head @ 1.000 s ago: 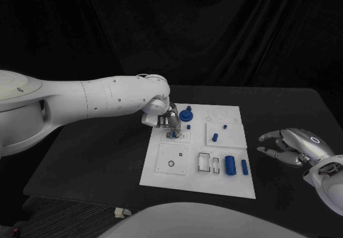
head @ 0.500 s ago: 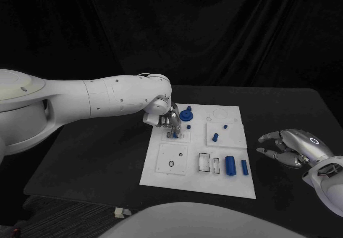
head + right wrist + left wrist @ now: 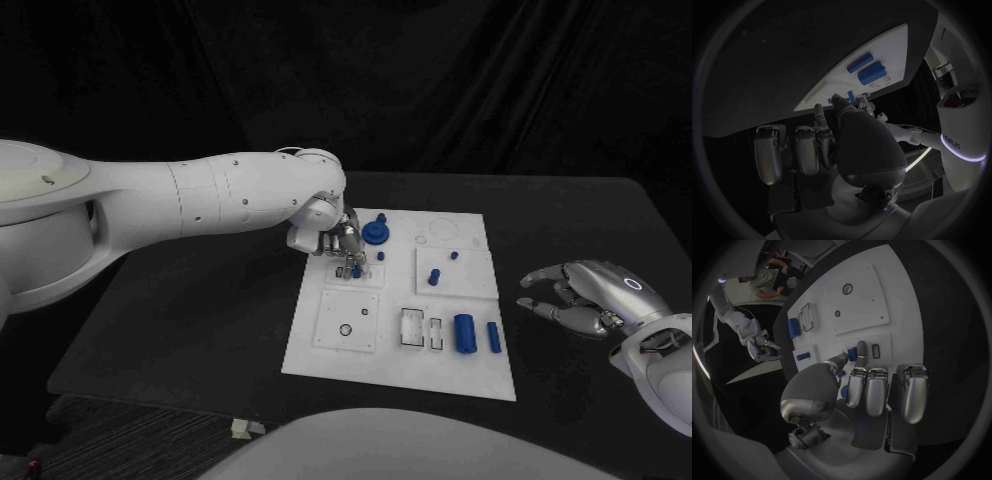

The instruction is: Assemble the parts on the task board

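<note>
Centrally on the black table [image 3: 188, 320] lies the white task board [image 3: 361, 370], a flat plate cut with square panels, round holes and narrow slots. Small blue parts dot it: a round knobbed piece [image 3: 376, 232] near the far edge, a thick cylinder [image 3: 464, 333] and a slimmer rod [image 3: 493, 337] lying side by side toward the near right. The left hand [image 3: 340, 244] reaches over the board's far left panel, pinching a small blue part [image 3: 852, 354] between thumb and fingertip. Well right of the board, the right hand [image 3: 584, 297] hovers with fingers loosely curled, holding nothing.
</note>
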Robot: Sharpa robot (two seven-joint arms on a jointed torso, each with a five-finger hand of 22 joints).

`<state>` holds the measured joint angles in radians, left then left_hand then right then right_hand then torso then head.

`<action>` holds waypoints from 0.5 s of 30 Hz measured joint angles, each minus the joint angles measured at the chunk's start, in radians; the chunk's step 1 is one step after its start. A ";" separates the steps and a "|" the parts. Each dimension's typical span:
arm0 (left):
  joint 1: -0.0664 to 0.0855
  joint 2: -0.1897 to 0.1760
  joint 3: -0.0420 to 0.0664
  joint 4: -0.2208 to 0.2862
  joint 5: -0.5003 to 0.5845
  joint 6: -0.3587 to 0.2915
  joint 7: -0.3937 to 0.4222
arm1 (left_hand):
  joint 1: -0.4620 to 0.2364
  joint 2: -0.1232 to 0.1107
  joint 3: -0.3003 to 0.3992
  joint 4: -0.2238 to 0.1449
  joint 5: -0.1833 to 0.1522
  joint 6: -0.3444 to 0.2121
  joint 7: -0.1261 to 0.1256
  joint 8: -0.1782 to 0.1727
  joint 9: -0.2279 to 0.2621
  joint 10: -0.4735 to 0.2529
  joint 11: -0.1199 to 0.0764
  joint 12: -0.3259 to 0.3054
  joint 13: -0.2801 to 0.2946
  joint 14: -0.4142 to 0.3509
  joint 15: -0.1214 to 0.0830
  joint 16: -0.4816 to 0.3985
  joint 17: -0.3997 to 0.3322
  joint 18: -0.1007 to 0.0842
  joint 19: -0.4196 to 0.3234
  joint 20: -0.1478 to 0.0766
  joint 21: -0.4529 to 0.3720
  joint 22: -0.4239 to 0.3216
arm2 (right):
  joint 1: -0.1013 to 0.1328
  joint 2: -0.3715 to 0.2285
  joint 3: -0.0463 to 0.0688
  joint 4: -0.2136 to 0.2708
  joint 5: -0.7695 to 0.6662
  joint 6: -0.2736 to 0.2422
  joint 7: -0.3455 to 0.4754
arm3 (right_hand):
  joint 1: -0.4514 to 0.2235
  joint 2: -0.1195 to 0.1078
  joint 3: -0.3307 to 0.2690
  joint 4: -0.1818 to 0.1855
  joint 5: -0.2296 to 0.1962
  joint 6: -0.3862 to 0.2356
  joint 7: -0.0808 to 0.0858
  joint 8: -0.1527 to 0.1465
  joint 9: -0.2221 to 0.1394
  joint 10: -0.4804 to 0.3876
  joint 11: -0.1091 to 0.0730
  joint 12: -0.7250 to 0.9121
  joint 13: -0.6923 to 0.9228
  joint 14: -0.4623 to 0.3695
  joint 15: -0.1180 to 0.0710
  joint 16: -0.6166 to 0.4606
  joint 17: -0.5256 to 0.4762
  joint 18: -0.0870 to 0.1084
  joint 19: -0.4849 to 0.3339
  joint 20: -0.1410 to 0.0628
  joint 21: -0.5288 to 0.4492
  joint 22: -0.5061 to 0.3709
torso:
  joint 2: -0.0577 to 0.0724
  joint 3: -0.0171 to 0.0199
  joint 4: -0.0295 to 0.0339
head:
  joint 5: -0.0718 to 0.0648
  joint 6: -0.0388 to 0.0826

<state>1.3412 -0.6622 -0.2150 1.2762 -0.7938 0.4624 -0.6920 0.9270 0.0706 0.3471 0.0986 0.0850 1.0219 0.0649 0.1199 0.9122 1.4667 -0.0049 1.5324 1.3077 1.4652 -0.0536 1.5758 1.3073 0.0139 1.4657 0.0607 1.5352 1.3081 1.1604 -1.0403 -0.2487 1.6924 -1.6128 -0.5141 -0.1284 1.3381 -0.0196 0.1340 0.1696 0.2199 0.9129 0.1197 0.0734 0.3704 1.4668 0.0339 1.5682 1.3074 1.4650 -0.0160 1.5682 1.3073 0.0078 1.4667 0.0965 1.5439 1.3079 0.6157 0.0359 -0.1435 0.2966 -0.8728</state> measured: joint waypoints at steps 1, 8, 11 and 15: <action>0.000 0.000 0.000 0.000 0.000 0.000 0.000 | 0.000 0.000 -0.002 0.002 0.000 0.002 0.002 0.000 -0.001 0.000 0.000 0.000 0.000 0.000 0.000 0.000 0.000 0.000 0.000 0.000 0.000 0.000 | 0.000 0.000 0.000 0.000 0.000 0.000 0.000 | 0.000 0.000 0.000 0.000 0.001 0.002 -0.002 0.000 0.000 0.000 0.000 0.000 0.000 0.000 0.000 0.000 0.000 0.000 0.000 0.000 0.000 0.000 | 0.000 0.0000 0.0000 | 0.000 0.000; 0.000 0.000 0.000 -0.002 -0.002 0.000 -0.001 | 0.003 0.023 -0.002 0.010 0.011 0.002 0.002 -0.001 -0.006 0.000 0.000 0.000 0.000 0.000 0.000 0.000 0.000 0.000 0.000 0.000 0.000 0.000 | 0.000 0.001 0.000 -0.001 0.000 0.001 0.000 | 0.005 0.005 0.000 0.000 0.008 0.003 -0.004 0.000 0.000 0.000 0.000 0.000 0.000 0.000 0.000 0.000 0.000 0.000 0.000 0.000 0.000 0.000 | 0.000 -0.0004 0.0002 | 0.002 0.000; 0.000 0.001 0.000 -0.002 -0.002 0.000 -0.001 | 0.010 0.030 -0.002 0.011 0.023 0.002 0.002 -0.004 -0.006 0.000 0.000 0.000 0.000 0.000 0.000 0.000 0.000 0.000 0.000 0.000 0.000 0.000 | 0.000 0.001 0.000 -0.001 0.000 0.001 0.000 | 0.005 0.005 0.000 0.000 0.008 0.003 -0.003 0.000 0.000 0.000 0.000 0.000 0.000 0.000 0.000 0.000 0.000 0.000 0.000 0.000 0.000 0.000 | 0.000 -0.0005 0.0003 | 0.002 0.000; 0.000 0.001 0.000 -0.001 -0.003 0.000 -0.002 | 0.016 0.037 -0.002 0.011 0.029 0.002 0.002 -0.004 -0.006 0.000 0.000 0.000 0.000 0.000 0.000 0.000 0.000 0.000 0.000 0.000 0.000 0.000 | -0.001 0.001 0.000 -0.001 0.000 0.002 0.000 | 0.005 0.005 0.000 0.000 0.013 0.003 -0.003 0.000 0.000 0.000 0.000 0.000 0.000 0.000 0.000 0.000 0.000 0.000 0.000 0.000 0.000 0.000 | 0.000 -0.0005 0.0006 | 0.003 0.000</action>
<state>1.3410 -0.6615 -0.2151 1.2747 -0.7965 0.4621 -0.6936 0.9433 0.1073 0.3453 0.1092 0.1136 1.0237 0.0666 0.1160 0.9061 1.4667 -0.0049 1.5324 1.3076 1.4652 -0.0536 1.5758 1.3073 0.0139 1.4657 0.0607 1.5352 1.3079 1.1593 -1.0389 -0.2487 1.6911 -1.6128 -0.5124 -0.1288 1.3436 -0.0142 0.1340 0.1696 0.2325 0.9164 0.1163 0.0734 0.3705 1.4668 0.0339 1.5682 1.3074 1.4650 -0.0160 1.5682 1.3073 0.0078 1.4667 0.0966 1.5439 1.3077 0.6152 0.0354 -0.1429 0.2995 -0.8728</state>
